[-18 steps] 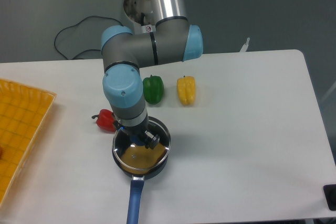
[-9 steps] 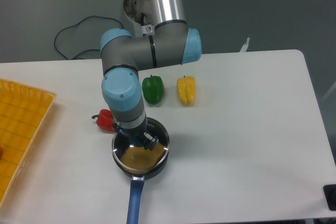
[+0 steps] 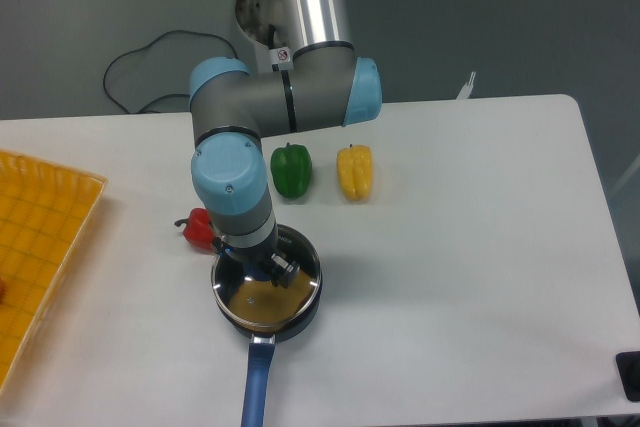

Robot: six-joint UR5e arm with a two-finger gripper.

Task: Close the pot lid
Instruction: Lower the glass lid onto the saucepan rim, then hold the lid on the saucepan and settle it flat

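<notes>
- Hand (image 3: pixel 268 265) of mine points straight down over the pot (image 3: pixel 268 297), my wrist hiding most of it from the camera.
- Blue shows between my fingers where the knob of the pot lid (image 3: pixel 262 292) sits, and I seem to be clamped on that knob, though my wrist hides how far the fingers are apart.
- Lid lies over the pot's mouth, its metal rim lining up with the pot's black rim on the near and right sides; whether it is fully seated I cannot tell.
- Through the glass I see a brownish reflection inside the pot.
- Pot stands on the white counter (image 3: pixel 460 247), near the front edge and left of the middle, its long blue handle (image 3: pixel 256 387) running toward the near edge.
- Just left of the pot, and a little farther back, lies 1 red pepper (image 3: pixel 200 229), partly behind my wrist.
- Farther back stand 1 green pepper (image 3: pixel 291 169) and 1 yellow pepper (image 3: pixel 354 172), side by side, the green one on the left.
- At the far left edge of the counter lies a yellow tray (image 3: pixel 40 237) with a grid pattern.
- Black cable (image 3: pixel 135 57) loops on the grey floor behind the counter.
</notes>
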